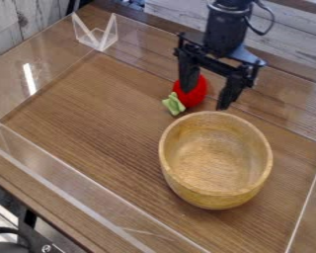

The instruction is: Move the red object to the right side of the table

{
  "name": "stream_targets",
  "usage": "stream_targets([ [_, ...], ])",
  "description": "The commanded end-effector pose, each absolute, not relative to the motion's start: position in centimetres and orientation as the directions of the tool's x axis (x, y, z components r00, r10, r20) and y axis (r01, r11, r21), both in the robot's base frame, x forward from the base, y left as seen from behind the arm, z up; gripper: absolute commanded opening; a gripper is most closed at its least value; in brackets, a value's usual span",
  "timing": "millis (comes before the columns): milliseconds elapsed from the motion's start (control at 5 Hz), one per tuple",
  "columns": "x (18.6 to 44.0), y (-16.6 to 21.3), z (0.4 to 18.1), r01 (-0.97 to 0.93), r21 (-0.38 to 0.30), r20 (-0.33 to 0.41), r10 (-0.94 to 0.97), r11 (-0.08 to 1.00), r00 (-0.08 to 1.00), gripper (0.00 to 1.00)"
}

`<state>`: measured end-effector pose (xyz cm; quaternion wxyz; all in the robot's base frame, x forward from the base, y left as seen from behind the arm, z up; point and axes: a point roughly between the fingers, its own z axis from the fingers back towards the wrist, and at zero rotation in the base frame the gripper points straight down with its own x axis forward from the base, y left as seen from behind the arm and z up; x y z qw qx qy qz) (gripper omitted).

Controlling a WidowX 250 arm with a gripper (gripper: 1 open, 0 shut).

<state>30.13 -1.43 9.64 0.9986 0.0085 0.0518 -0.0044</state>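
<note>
The worktop [82,119] is brown with a dark wood grain, edged by clear walls. The red object [194,91] is matte red with a green leafy end. The end effector [209,87] above it is black. The bowl [216,158] is pale, light wood.

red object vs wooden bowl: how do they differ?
The red object is matte red with a green leafy end; the wooden bowl is pale wood. The red object is far smaller than the bowl. The open hand has one finger in front of the red object; the bowl sits clear of it. Both rest on the table.
</note>
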Motion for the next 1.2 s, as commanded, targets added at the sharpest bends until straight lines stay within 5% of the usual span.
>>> stream_targets([
  [0,31.1,-1.3,10.9,0.004,0.017,-0.046,-0.003,1.0,0.999,0.0],
  [400,30.6,-4.0,12.6,0.025,0.026,-0.004,-0.025,0.999,1.0,0.0],
  [800,29.8,-8.7,12.5,0.097,0.02,0.011,-0.098,0.995,0.995,0.0],
  [1000,29.7,-7.6,12.2,0.084,0.022,0.001,-0.084,0.996,0.996,1.0],
])
